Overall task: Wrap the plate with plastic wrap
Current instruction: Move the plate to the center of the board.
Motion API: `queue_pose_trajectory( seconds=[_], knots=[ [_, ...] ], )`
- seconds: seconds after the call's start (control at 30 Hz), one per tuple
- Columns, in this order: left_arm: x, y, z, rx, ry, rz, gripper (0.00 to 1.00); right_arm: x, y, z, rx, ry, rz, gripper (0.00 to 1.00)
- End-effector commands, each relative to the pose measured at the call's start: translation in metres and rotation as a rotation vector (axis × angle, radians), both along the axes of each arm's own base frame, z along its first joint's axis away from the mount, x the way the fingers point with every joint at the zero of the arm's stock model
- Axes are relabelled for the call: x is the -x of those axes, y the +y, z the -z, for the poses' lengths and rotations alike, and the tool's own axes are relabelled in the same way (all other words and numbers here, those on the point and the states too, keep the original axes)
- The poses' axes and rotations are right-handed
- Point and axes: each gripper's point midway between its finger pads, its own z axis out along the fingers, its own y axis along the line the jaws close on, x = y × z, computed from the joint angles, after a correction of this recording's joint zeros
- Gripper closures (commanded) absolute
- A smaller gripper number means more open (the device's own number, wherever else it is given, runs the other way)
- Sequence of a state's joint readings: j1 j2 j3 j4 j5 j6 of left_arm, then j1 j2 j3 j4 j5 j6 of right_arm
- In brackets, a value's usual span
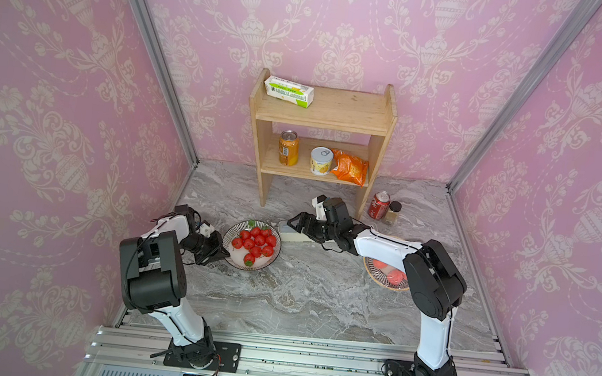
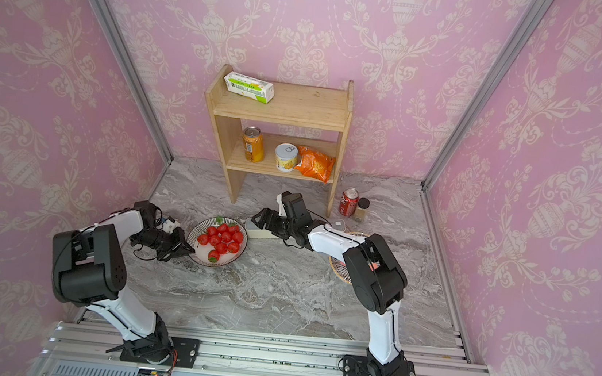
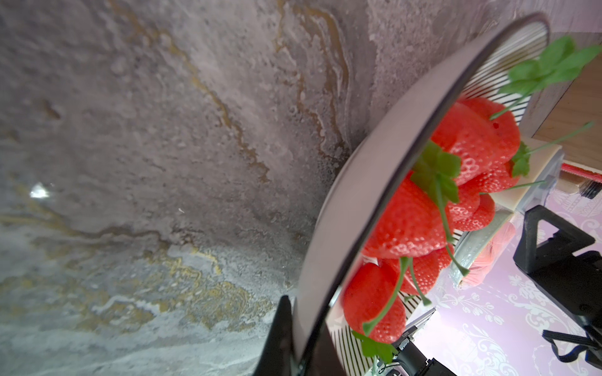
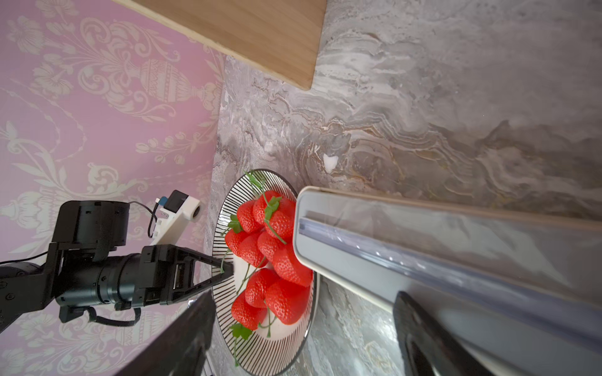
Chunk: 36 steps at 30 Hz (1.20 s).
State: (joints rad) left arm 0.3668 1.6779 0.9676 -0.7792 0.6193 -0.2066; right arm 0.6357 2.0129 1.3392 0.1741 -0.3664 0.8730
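Left tool (image 1: pixel 225 254) pinched plate (image 1: pixel 265 263) rim at 8 o'clock; right tool (image 1: pixel 293 226) gaped over plastic wrap (image 4: pixel 391 247) box: likely light, stiff, best gripped across its narrow width.

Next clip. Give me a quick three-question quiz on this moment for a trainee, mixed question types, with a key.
1. True or false: the left gripper is shut on the rim of the plate.
2. Multiple choice: at the dispenser box, the right gripper has its jaws: A. wide open; B. shut with nothing between them; C. shut on the box.
3. Short answer: what fruit lies on the plate, and is any film over it yet?

Key: 1 true. 2 A. 3 strawberries; no film shows over them.
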Motion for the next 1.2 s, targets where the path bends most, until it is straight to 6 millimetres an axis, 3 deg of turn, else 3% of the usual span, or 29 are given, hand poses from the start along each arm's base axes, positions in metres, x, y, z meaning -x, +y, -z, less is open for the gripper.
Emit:
queue_pose_trajectory(
  seconds=[0.0,0.23,0.33,0.57,0.67,0.8,0.9,0.93,1.03,1.17],
  knots=[
    [0.014,-0.002,0.008,-0.041,0.069,-0.013,1.0,-0.018,-0.002,0.01,0.037,-0.007,0.037,0.13],
    [0.033,-0.01,0.01,-0.057,0.113,-0.044,1.0,-0.038,-0.007,0.021,0.081,-0.012,0.04,0.13],
    [0.048,-0.015,0.01,-0.062,0.126,-0.053,1.0,-0.042,-0.007,0.017,0.065,-0.025,0.031,0.13],
    [0.059,-0.047,-0.007,-0.045,0.098,-0.018,1.0,-0.023,-0.018,-0.042,0.058,-0.125,-0.016,0.12],
    [0.063,-0.066,-0.009,-0.018,0.09,0.005,1.0,-0.006,-0.046,-0.059,0.126,-0.146,-0.007,0.12],
    [0.073,-0.096,-0.007,-0.004,0.103,0.08,1.0,0.019,-0.101,-0.065,0.204,-0.134,0.035,0.12],
    [0.076,-0.12,-0.001,0.026,0.099,0.114,1.0,0.037,-0.149,-0.065,0.31,-0.119,0.053,0.11],
    [0.076,-0.126,0.0,0.025,0.095,0.125,1.0,0.048,-0.166,-0.051,0.354,-0.079,0.057,0.1],
    [0.07,-0.148,0.002,0.039,0.074,0.171,1.0,0.061,-0.211,-0.046,0.396,-0.038,0.105,0.08],
    [0.06,-0.175,0.008,0.05,0.06,0.23,1.0,0.073,-0.248,-0.043,0.406,-0.007,0.168,0.07]
  ],
)
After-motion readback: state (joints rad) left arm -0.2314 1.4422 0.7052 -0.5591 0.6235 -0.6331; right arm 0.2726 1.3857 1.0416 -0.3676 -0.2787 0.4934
